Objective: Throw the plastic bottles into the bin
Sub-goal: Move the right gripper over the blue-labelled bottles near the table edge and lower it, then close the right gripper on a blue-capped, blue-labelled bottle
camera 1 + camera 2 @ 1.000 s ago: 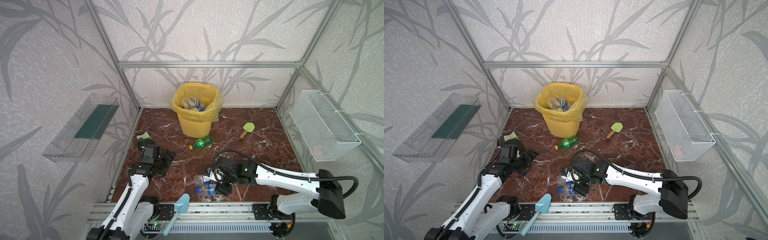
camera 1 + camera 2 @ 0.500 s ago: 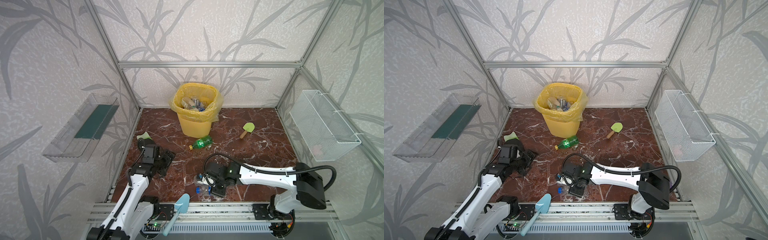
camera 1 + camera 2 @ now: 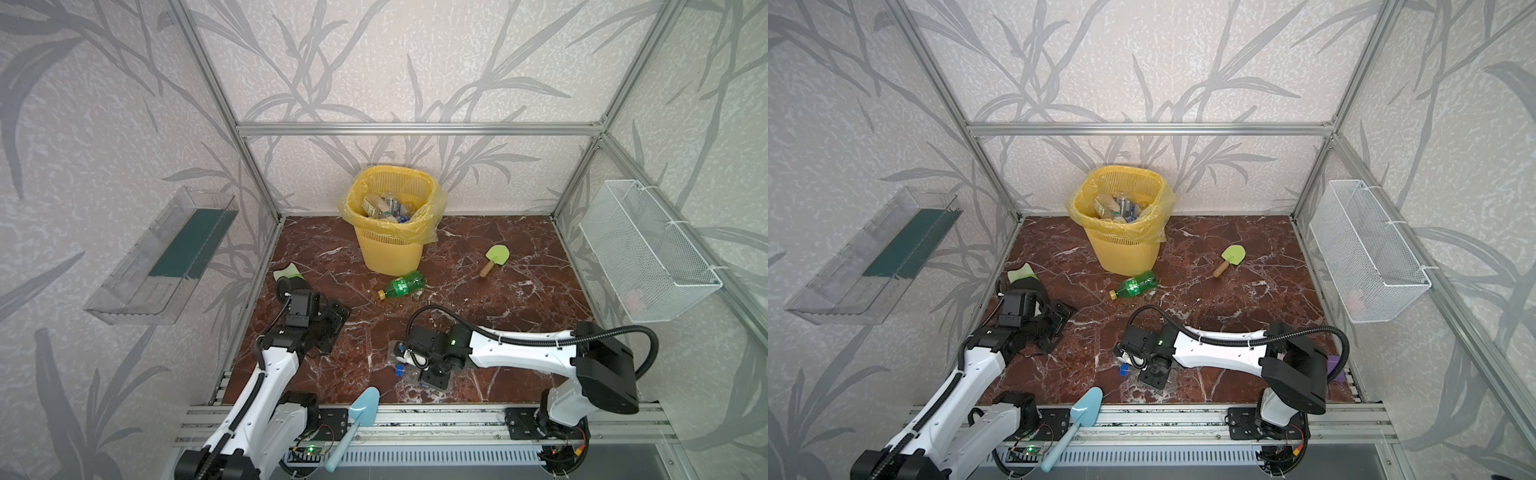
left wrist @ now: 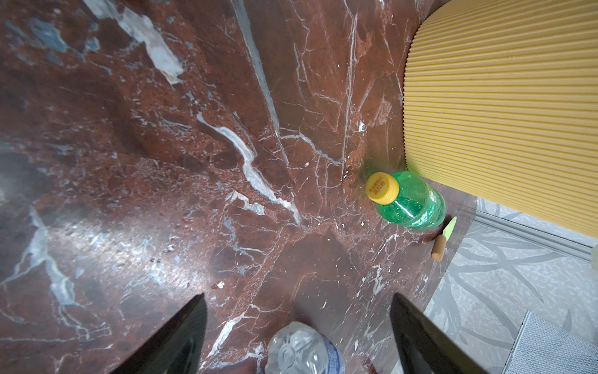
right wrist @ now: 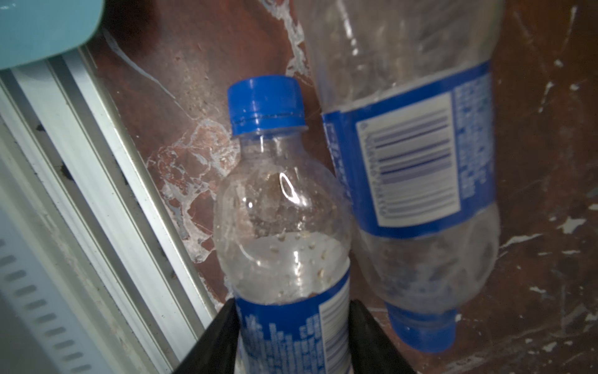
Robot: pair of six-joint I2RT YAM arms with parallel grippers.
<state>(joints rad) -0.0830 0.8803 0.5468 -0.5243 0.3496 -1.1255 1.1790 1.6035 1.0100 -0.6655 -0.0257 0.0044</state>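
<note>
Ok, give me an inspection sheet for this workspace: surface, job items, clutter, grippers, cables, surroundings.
Surface: red-brown marble top, white-veined.
Job's things: yellow bin with bottles inside; green bottle on its side by the bin's base; held clear bottle and loose clear bottle side by side near the front edge.
Clutter: light-blue shovel across the front rail; green paddle on the marble.
Grippers: right gripper shut on the held clear bottle; left gripper open, nothing between its fingers, no contact visible.
Cables: black cable arching over the right arm's wrist.
Surroundings: clear tray on the left wall; white wire basket on the right wall.
</note>
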